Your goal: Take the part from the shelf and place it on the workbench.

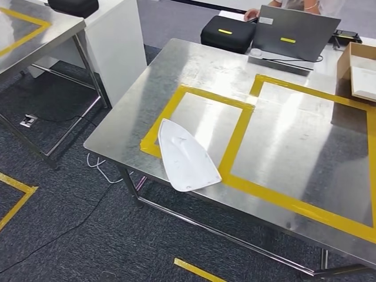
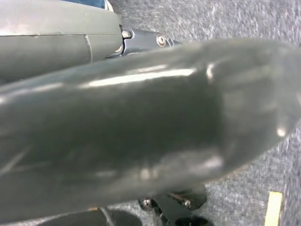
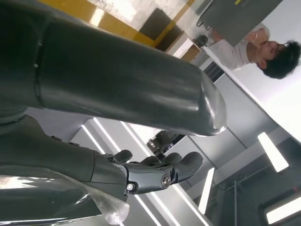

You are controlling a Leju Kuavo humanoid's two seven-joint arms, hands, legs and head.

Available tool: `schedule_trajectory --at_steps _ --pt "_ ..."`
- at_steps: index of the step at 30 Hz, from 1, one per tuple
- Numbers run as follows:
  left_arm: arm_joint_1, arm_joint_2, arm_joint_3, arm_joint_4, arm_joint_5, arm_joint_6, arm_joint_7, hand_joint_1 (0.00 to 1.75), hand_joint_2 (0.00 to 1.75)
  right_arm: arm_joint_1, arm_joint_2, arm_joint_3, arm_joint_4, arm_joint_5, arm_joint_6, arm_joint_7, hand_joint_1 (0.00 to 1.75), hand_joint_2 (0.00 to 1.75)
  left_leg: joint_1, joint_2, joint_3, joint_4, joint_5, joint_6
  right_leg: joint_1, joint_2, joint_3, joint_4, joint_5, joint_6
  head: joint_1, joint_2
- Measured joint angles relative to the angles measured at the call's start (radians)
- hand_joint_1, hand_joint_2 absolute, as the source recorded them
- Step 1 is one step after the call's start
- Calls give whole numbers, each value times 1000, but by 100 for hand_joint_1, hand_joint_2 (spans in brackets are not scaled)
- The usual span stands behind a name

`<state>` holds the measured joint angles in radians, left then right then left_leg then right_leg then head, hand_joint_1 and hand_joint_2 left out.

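The white, iron-shaped part [image 1: 186, 157] lies flat on the steel workbench [image 1: 195, 64]. It sits at the near left corner, across the yellow tape of the left marked square [image 1: 239, 138], and its broad end juts slightly past the front edge. No hand touches it. In the right wrist view my right hand [image 3: 156, 172] has its fingers stretched out and apart from the thick thumb [image 3: 124, 89], with nothing in it. In the left wrist view my left hand [image 2: 142, 122] is a blurred grey thumb over carpet, and its fingers are mostly hidden.
A black case [image 1: 226, 32], a grey laptop [image 1: 292, 32] and an open cardboard box [image 1: 359, 70] stand along the bench's far edge, where a person [image 1: 252, 13] sits. A second steel table [image 1: 26, 35] and a white cabinet [image 1: 117, 41] stand left. Cables [image 1: 100, 167] lie on the carpet.
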<state>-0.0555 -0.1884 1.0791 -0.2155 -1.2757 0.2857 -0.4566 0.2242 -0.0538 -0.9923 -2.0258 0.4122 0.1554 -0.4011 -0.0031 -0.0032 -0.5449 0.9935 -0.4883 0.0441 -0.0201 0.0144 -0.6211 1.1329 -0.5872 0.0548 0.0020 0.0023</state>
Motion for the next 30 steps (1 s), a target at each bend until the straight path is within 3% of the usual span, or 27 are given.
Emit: schedule_trajectory --at_steps 2,3,4,7,9,12,14,16,17,18,19,20,22,23,25,27,29,30 --pt "1 0 1 0 1 0 1 0 0 -5 12 -5 0 4 4 -4 0 0 -2 12 0 0 -1 2 -1 -4 -58 118 -43 6 1 0" --pt "1 0 2 0 1 0 1 0 0 -5 17 -6 0 4 5 -5 0 0 -3 18 0 1 -2 2 -1 -5 -68 139 -40 8 1 0" --pt "1 1 2 0 2 0 1 0 0 -6 21 -7 0 4 5 -6 0 0 -3 24 2 1 -3 2 -1 -8 -59 119 -18 10 1 0" --pt "0 0 4 0 2 0 1 0 0 -11 27 -13 0 5 6 -7 0 0 -6 36 9 5 -10 -7 0 -40 37 -71 69 7 1 0" --pt "0 1 4 0 2 0 1 0 0 -13 29 -14 0 5 6 -8 0 0 -12 44 10 10 -15 -16 5 -54 69 -130 79 -5 1 0" --pt "-1 2 5 0 2 0 1 0 0 -14 32 -19 0 -1 19 -9 0 0 -12 52 9 19 -25 -29 5 -39 71 -131 81 -24 0 0" --pt "-2 2 6 0 4 1 1 0 0 -18 35 -20 0 -34 60 -3 0 0 -8 35 -14 79 -67 -41 2 -29 72 -134 83 -35 -1 0" --pt "-1 3 11 0 7 1 1 0 0 -23 39 -17 0 -85 104 9 0 0 -5 19 -69 208 -130 -48 2 -18 72 -133 84 -41 -2 0" --pt "-1 3 14 0 8 1 1 0 0 -26 41 -15 1 -105 115 15 0 0 -4 17 -96 267 -151 -49 2 -12 72 -133 84 -42 -2 0" --pt "0 3 17 0 8 1 1 0 0 -27 42 -13 1 -118 120 19 0 0 -4 16 -111 298 -153 -48 2 -5 73 -133 84 -42 -2 0" --pt "1 4 19 0 8 1 0 0 0 -28 42 -11 1 -127 121 23 0 0 -4 15 -110 290 -135 -46 2 3 73 -133 84 -42 -2 0" --pt "1 5 21 0 8 1 0 0 0 -29 43 -9 1 -133 122 27 0 0 -4 12 -92 246 -101 -42 2 10 74 -132 84 -42 -2 0" --pt "0 8 23 0 8 3 -1 0 0 -29 43 -4 1 -141 122 32 0 0 -3 -17 -35 111 -31 -30 3 24 74 -131 83 -40 -1 0" --pt "0 10 24 0 8 6 -2 0 0 -30 43 -2 1 -144 121 34 0 0 -3 -31 -14 60 -14 -26 3 31 71 -130 84 -37 -1 0" --pt "-1 12 24 0 8 14 -4 0 0 -29 45 2 1 -148 119 36 0 0 -5 -45 -1 23 -12 -21 2 44 63 -129 87 -25 -1 0" --pt "-2 12 25 0 9 21 -6 0 0 -26 47 5 2 -149 115 36 0 0 -4 -32 0 13 -8 -14 -1 48 56 -130 88 -13 0 0" --pt "-4 13 26 0 9 25 -7 0 0 -26 48 6 3 -152 111 34 0 0 0 -17 3 2 -1 -4 0 27 33 -89 59 -3 6 0" --pt "-4 13 27 0 10 26 -8 0 0 -26 49 8 4 -153 110 33 0 0 1 -8 4 -1 1 -1 1 12 8 -39 30 0 9 0"
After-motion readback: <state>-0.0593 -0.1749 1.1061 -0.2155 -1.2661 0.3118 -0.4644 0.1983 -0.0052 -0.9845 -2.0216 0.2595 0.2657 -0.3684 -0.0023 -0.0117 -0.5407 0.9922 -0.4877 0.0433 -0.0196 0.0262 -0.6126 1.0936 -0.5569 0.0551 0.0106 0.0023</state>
